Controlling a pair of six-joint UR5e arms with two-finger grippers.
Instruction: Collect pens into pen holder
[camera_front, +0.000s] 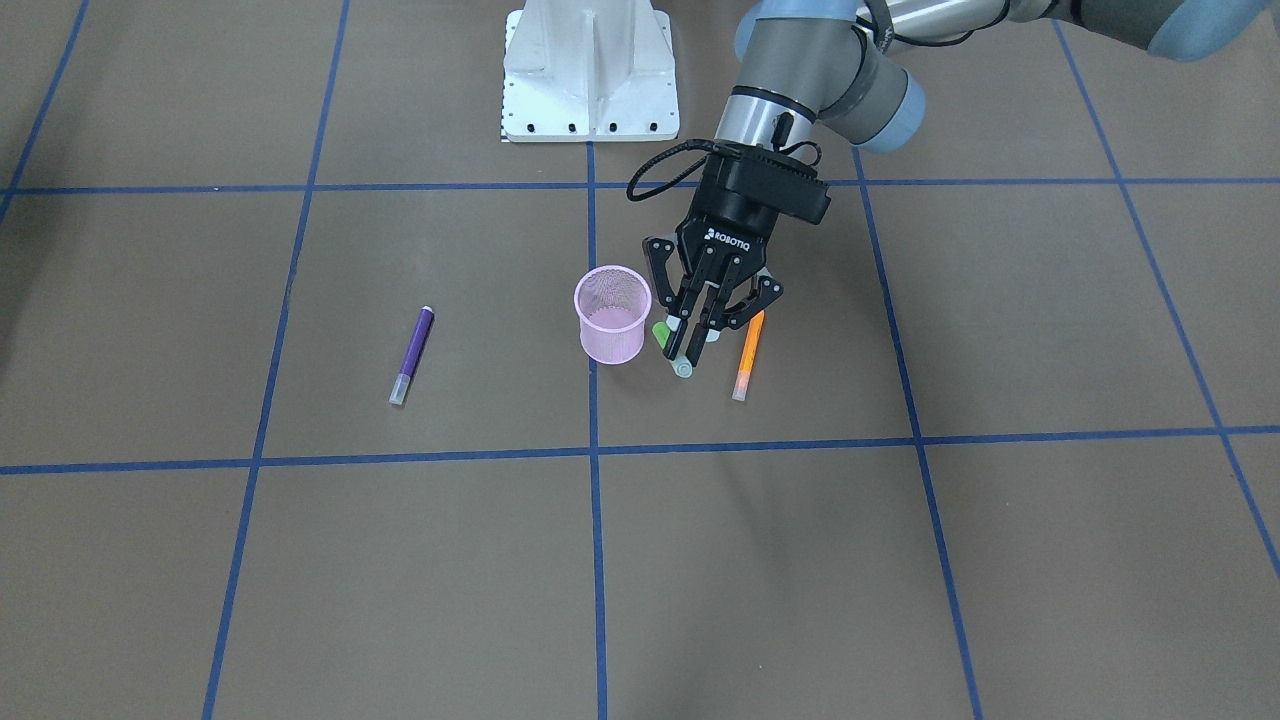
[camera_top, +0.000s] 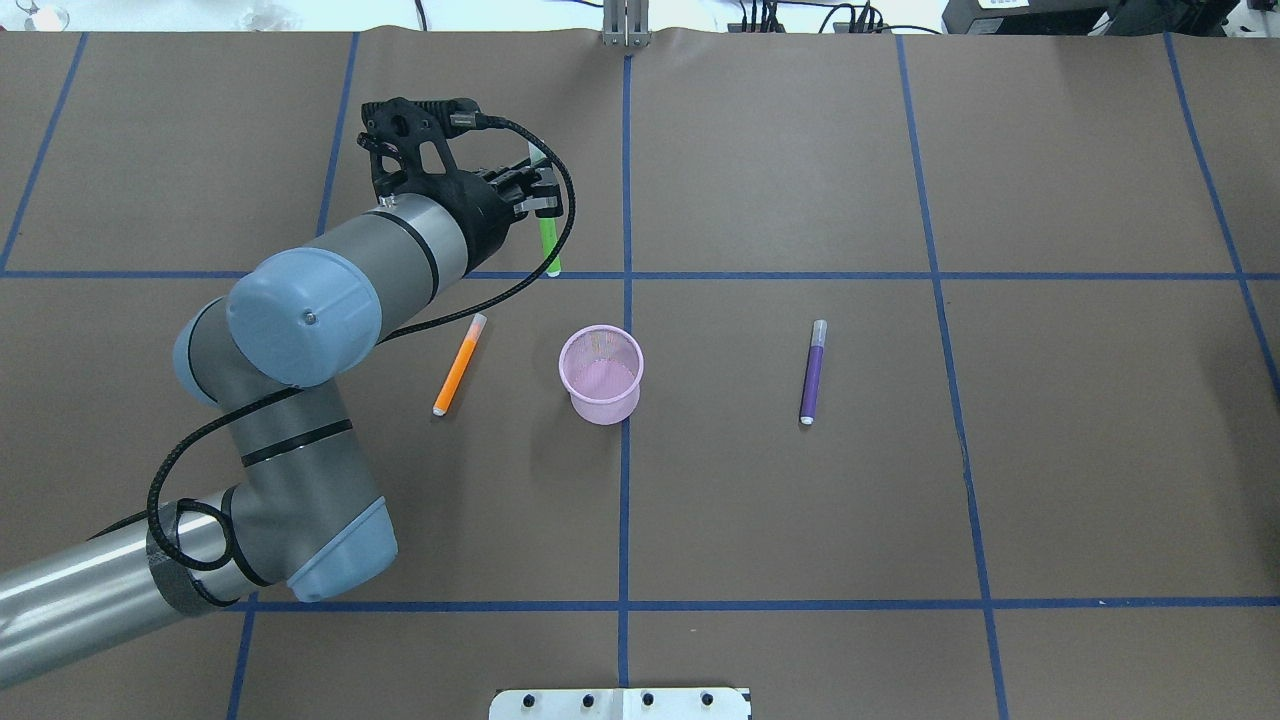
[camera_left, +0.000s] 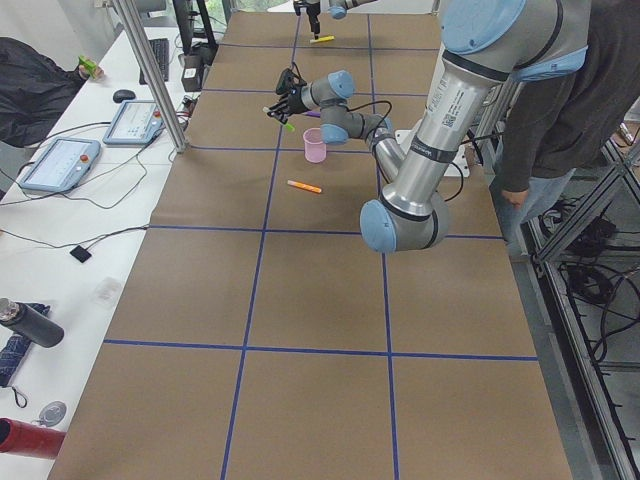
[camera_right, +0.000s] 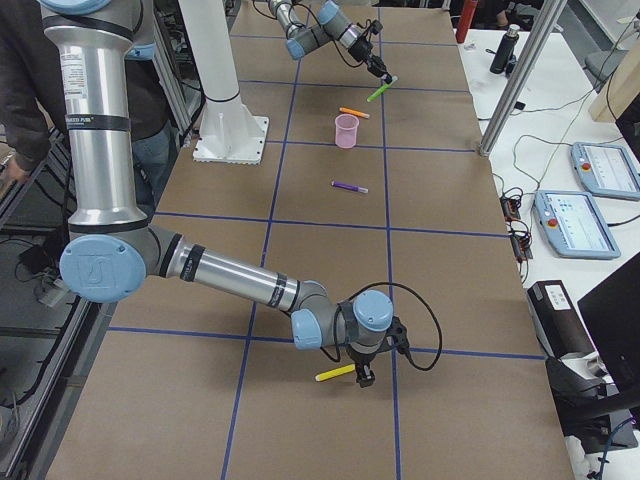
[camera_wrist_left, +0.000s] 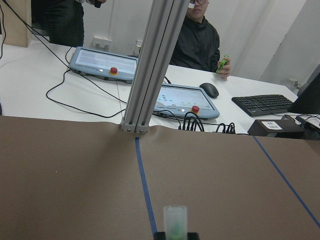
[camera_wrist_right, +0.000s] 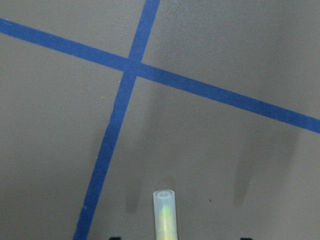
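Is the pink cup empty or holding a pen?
Empty: overhead, only mesh shows inside the cup. The purple pen and orange pen lie outside; the left gripper holds the green pen.

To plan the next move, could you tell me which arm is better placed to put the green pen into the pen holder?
Left. Its jaws hold the green pen close to the pink pen holder; the right arm is far down the table.
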